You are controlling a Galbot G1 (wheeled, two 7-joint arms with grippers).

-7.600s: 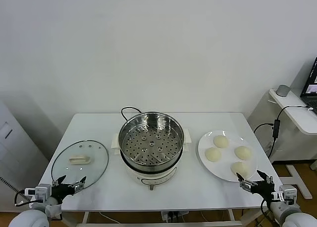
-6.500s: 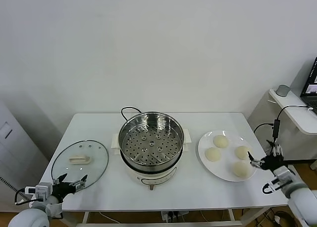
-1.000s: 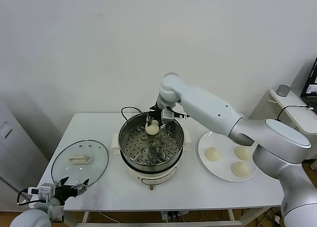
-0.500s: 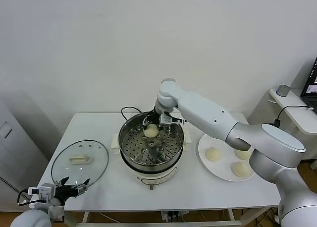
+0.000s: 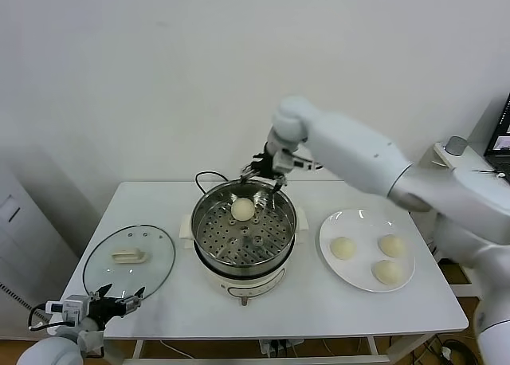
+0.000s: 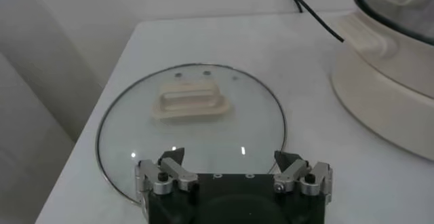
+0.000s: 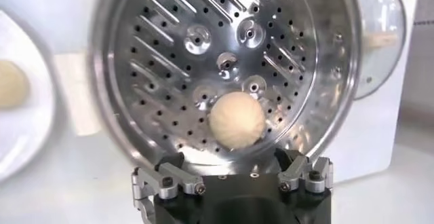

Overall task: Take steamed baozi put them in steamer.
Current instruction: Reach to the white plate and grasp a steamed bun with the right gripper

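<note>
The right claw (image 5: 264,164) hangs above the far rim of the round, shiny stainless-steel steamer pot (image 5: 244,226), its fingers spread wide apart and holding nothing. In the right wrist view the right claw (image 7: 232,172) shows both fingertips clear of any object.

One small, round, cream-white dough bun (image 5: 242,209) rests on the perforated metal tray (image 5: 247,241) inside the steamer, toward the far side of the tray, directly below the claw and apart from it. The same bun (image 7: 236,120) appears between the two spread fingertips in the right wrist view, lying on the tray with no contact.

Three more cream-white buns (image 5: 343,248) lie on the flat white round plate (image 5: 327,231), to the right of the steamer on the white worktop (image 5: 319,301).

The left claw (image 5: 116,297) is parked at the near left edge of the worktop, fingers apart and empty, just beside the round glass lid with cream handle (image 6: 192,130).
</note>
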